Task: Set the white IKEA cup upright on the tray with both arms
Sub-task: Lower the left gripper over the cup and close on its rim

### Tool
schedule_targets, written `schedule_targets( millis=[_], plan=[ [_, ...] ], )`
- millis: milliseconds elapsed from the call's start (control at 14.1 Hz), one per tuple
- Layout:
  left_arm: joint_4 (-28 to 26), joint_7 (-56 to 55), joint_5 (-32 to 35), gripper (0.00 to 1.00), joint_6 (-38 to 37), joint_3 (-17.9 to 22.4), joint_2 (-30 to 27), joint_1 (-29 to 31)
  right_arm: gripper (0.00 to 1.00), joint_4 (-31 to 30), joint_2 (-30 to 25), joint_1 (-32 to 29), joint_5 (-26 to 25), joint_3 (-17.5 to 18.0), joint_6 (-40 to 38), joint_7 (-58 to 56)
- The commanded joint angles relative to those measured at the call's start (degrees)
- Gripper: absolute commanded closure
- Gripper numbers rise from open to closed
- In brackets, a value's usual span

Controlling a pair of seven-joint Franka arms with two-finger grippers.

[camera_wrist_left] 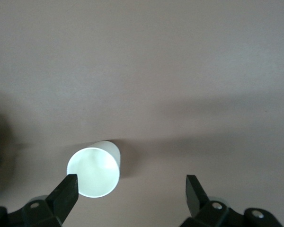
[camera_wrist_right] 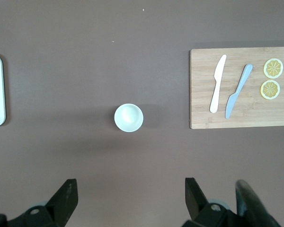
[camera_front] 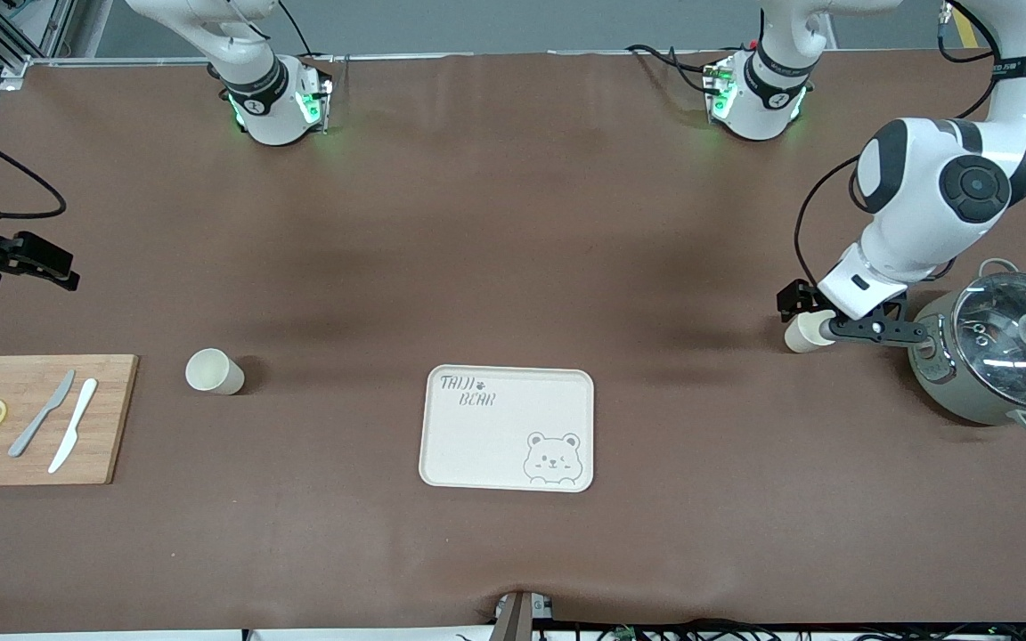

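Fingers of the left gripper (camera_wrist_left: 131, 189) are spread wide and empty well above the table beside the steel pot (camera_front: 1003, 356), with one white cup (camera_wrist_left: 94, 171) standing upright just by one finger rather than between them, so the hand should be shifted until the cup is centred before anything is closed. The right gripper (camera_wrist_right: 131, 195) is likewise held open, high over the second cup (camera_wrist_right: 128, 117), which stands between the cutting board (camera_wrist_right: 246, 113) and the tray (camera_front: 507, 427). Neither cup is yet on the tray.
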Motion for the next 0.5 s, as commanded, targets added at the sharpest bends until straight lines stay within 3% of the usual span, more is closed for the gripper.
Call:
schedule_targets(
  millis=[0,425],
  plan=[
    [-5.02,2.88,-0.54,0.0,6.33,-0.23,-1.67,1.92,0.0,-2.04,-0.32,-0.08,0.21,0.06,1.53,0.9],
    [-9.42,2.97,-0.54,0.0,17.42,-0.32,2.37,1.84,0.0,-3.01,-0.5,-0.16,-0.06,0.06,1.44,0.81]
  ],
)
